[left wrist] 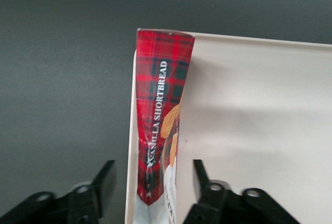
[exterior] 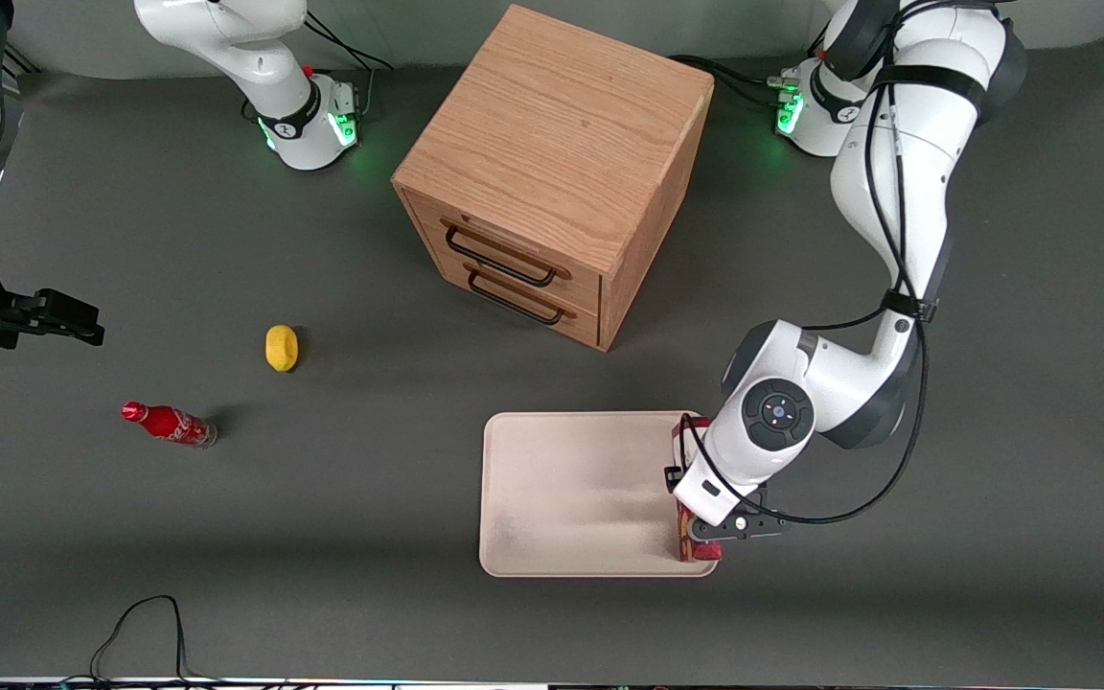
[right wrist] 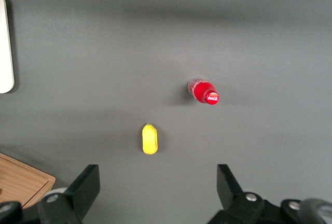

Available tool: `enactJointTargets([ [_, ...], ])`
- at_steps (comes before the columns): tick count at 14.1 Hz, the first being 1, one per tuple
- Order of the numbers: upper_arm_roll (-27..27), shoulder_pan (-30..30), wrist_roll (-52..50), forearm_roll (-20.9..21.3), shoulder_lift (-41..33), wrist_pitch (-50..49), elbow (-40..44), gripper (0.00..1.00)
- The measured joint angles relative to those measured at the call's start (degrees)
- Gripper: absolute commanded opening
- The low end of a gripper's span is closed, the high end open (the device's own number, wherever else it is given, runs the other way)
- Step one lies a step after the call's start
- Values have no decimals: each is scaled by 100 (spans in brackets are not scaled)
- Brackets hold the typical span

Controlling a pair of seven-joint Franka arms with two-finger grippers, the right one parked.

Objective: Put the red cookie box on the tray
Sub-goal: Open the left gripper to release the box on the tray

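Wrist view: tool (left wrist: 149, 182) (fingers apart) straddles red cookie box (left wrist: 158, 125) on tray (left wrist: 259, 110).

Taking the gripper (exterior: 702, 533) as the mark, the wooden cabinet (exterior: 552, 172) stands farther from the front camera than it. The lemon (exterior: 282, 347) and the bottle (exterior: 169, 424) sit well off toward the parked arm's end. The bottle is nearer the camera than the lemon.

Flat carton, the red cookie box (left wrist: 158, 125), in red-and-dark-green tartan with white lettering and golden-brown biscuit pictures; large rectangular tray (exterior: 562, 498), cream-white; black-fingered gripper (left wrist: 150, 190) at the box; tabletop (exterior: 226, 537), dark grey; cabinet (exterior: 552, 163), light wood with black handles.
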Motion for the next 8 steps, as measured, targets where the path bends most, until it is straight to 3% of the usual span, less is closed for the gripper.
enactJointTargets([
  [4,-18,-8,-75,1,-433,-874,107,100],
  [8,-85,-18,-102,-8,-1555,-2516,214,100],
])
